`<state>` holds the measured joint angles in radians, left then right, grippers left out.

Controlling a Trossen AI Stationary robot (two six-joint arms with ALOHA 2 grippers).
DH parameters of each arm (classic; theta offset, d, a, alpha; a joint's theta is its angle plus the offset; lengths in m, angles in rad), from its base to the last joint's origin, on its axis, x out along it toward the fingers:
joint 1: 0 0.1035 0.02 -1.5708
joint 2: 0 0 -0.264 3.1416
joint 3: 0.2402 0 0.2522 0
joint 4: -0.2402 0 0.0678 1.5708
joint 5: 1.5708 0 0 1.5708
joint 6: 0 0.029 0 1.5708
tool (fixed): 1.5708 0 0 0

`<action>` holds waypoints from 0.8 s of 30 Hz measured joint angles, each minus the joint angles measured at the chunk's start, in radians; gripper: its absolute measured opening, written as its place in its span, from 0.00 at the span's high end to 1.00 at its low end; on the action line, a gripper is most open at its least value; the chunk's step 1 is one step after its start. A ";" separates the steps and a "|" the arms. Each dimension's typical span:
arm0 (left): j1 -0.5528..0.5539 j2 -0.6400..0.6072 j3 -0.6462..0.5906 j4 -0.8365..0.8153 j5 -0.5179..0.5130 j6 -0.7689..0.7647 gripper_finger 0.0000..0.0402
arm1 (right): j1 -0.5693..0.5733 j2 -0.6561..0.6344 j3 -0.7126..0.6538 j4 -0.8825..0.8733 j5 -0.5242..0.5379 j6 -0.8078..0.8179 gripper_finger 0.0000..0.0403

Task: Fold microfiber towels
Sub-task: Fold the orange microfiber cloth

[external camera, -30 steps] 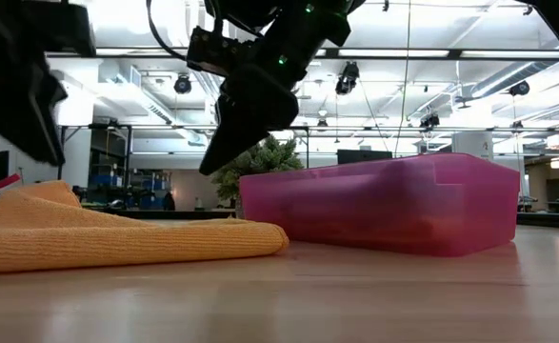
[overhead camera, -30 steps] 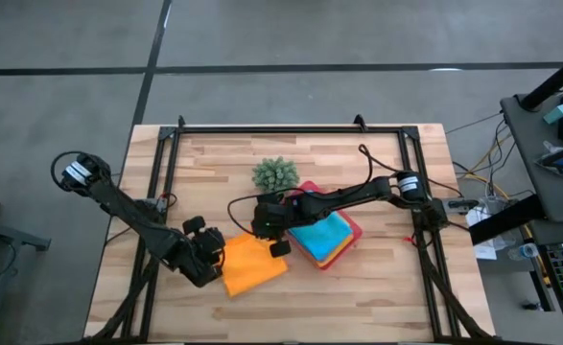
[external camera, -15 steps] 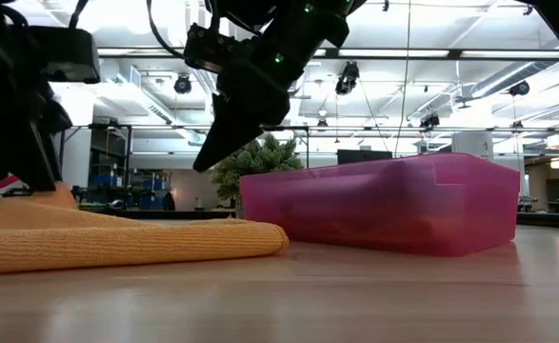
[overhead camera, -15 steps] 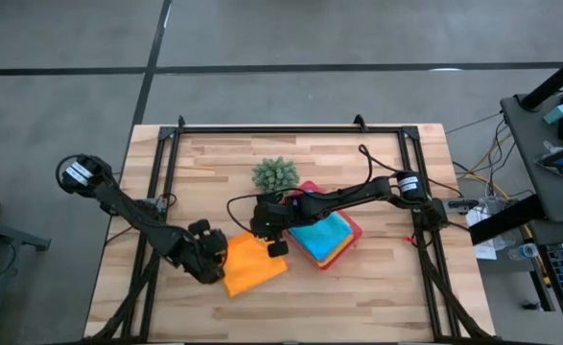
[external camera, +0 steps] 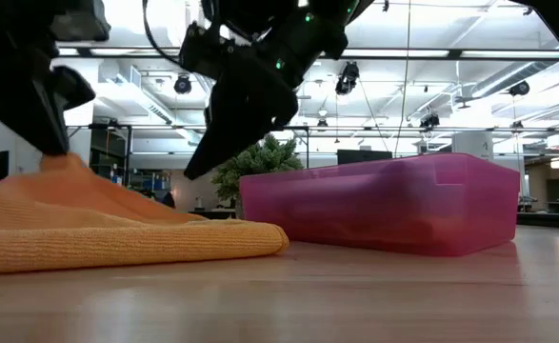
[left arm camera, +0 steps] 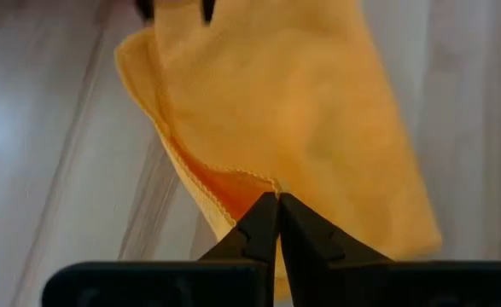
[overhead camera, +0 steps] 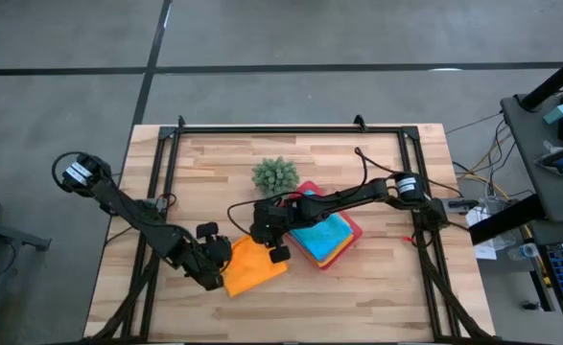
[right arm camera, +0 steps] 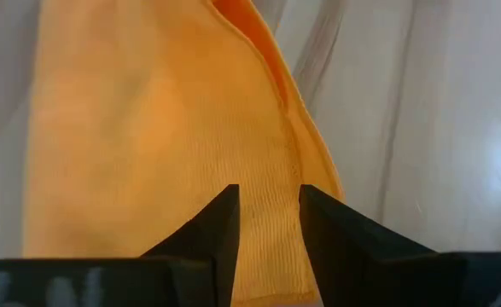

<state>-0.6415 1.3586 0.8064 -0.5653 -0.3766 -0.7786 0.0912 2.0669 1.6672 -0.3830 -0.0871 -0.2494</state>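
Note:
The orange towel [overhead camera: 257, 268] lies on the table at the near centre, and its left edge is raised into a peak [external camera: 62, 167]. My left gripper [overhead camera: 219, 264] is shut on that edge. My right gripper [overhead camera: 279, 251] is open above the towel's right side and touches nothing; the right wrist view [right arm camera: 267, 205] looks down on the orange cloth [right arm camera: 148, 128]. A light blue towel [overhead camera: 317, 235] lies folded on top in the pink tray [overhead camera: 356, 230]. The grey, yellow and lime green towels do not show clearly. My left gripper pinches the orange towel's hemmed left edge [left arm camera: 263, 183] between its two fingertips, coming slanting down from the table's left. That edge is lifted off the table. The cloth slopes down from the fingers, and the rest [external camera: 117, 238] lies on the wood.
The pink tray [external camera: 384, 205] stands just right of the orange towel. A small spiky green plant [overhead camera: 275, 174] stands behind it. Bare wood lies at the near edge and on the far half of the table.
My left gripper has gone down and toward the table's right onto the orange towel's left edge, then up with it. That edge now stands in a raised peak; the rest of the towel has stayed flat. My right gripper has dipped slightly toward the towel.

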 joint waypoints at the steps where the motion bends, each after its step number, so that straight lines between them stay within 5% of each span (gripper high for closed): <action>1: 0.000 0.000 0.009 -0.004 0.000 0.008 1.00 | -0.002 0.012 0.000 0.006 0.002 -0.008 0.71; 10: -0.001 -0.009 0.083 -0.068 0.006 0.032 1.00 | -0.017 0.062 0.000 -0.009 0.114 -0.049 0.71; 24: -0.002 -0.018 0.113 -0.081 0.051 0.029 1.00 | -0.022 0.062 0.000 -0.101 0.114 -0.038 0.72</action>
<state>-0.6430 1.3403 0.9192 -0.6464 -0.3253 -0.7499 0.0692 2.1284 1.6672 -0.4844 0.0272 -0.2878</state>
